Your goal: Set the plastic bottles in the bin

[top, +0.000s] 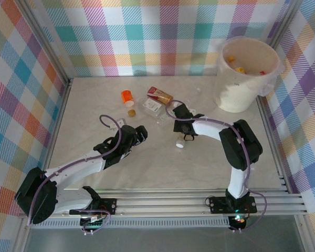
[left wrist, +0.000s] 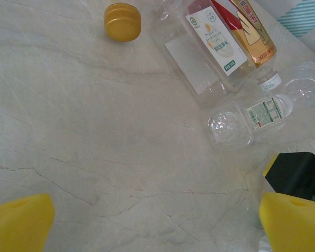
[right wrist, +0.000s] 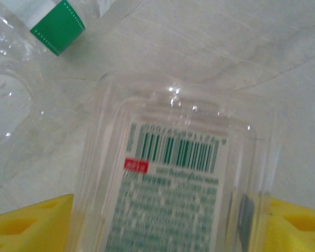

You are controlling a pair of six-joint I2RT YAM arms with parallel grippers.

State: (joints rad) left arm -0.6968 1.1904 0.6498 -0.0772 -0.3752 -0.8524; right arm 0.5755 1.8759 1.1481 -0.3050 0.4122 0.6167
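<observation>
Right wrist: right fingers (right wrist: 26,226) flank barcoded bottle (right wrist: 173,173), grip unclear | left wrist: left fingers (left wrist: 18,223) spread

Pastel plaid walls (top: 147,31) enclose a pale marbled tabletop (top: 163,168) edged with aluminium rails (top: 199,202).

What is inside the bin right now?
Inside the bin, bottles show by two orange caps and a red bit. The bin's near wall hides whatever lies deeper.
</observation>
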